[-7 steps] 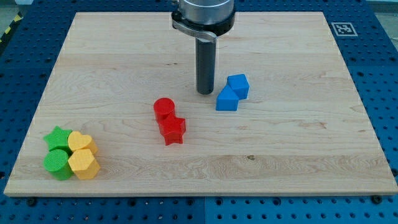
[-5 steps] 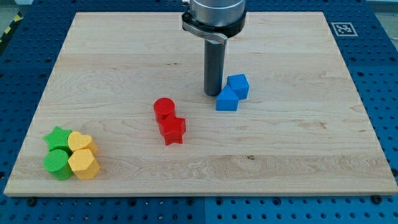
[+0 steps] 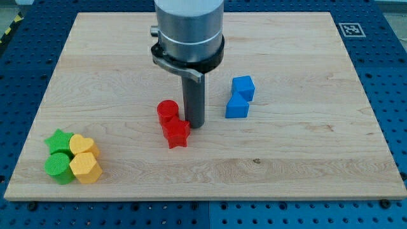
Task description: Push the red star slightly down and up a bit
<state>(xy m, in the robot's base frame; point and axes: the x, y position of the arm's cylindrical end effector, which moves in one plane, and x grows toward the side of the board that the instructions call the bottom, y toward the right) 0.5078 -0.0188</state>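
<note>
The red star (image 3: 176,133) lies on the wooden board (image 3: 305,159) a little left of the middle. A red cylinder (image 3: 168,111) touches its upper left side. My tip (image 3: 194,124) stands just right of the star's upper right point, close against it or touching, and right of the red cylinder. The rod rises from there to the grey arm body near the view's top.
Two blue blocks (image 3: 240,97) sit touching each other to the right of my tip. At the lower left a green star (image 3: 58,140), a green cylinder (image 3: 58,167) and two yellow blocks (image 3: 84,159) form a tight cluster.
My tip has moved down and left, from beside the blue blocks to the red star's upper right. The lower blue block has shifted slightly right. The red blocks look unmoved.
</note>
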